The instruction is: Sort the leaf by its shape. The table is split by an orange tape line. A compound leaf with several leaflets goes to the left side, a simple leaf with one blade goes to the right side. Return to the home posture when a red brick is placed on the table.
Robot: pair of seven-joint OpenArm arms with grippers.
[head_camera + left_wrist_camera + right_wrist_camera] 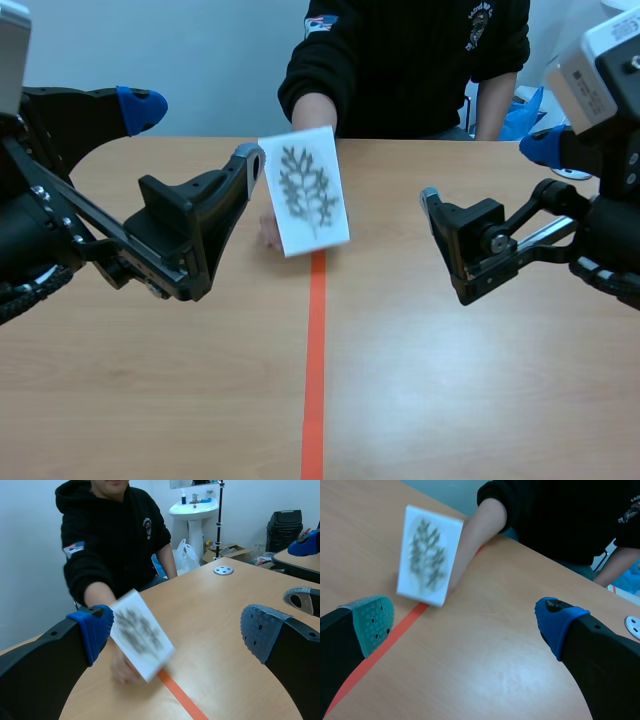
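Left gripper [195,135]: hanging over the left half of the desk [480,380], raised off the wood. Jaws spread wide, nothing between them. The blue pad points far and the other fingertip sits just beside the card's left edge; whether they touch, I cannot tell.
Hand [268,232]: the person across the desk has an arm out from a black sleeve [330,70]. The hand is low behind the card's near-left corner, gripping it from the back.
Card [305,190]: here is the one to sort. A white card, held upright and tilted a little, shows a dark printed leaf with many small leaflets along a stem, a compound shape. It is blurred, so finer detail is lost. It stands at the far end of the tape line, more of it on the left than on the right. Whether its bottom edge touches the desk, I cannot tell.
Tape line [314,360]: orange, running from the near edge straight away to just under the card.
Right gripper [487,172]: off the desk over the right half, well apart from the card. Fingers wide apart, holding nothing.
Disc [223,570]: small, grey and round, with holes, lying flat on the far right of the desk.
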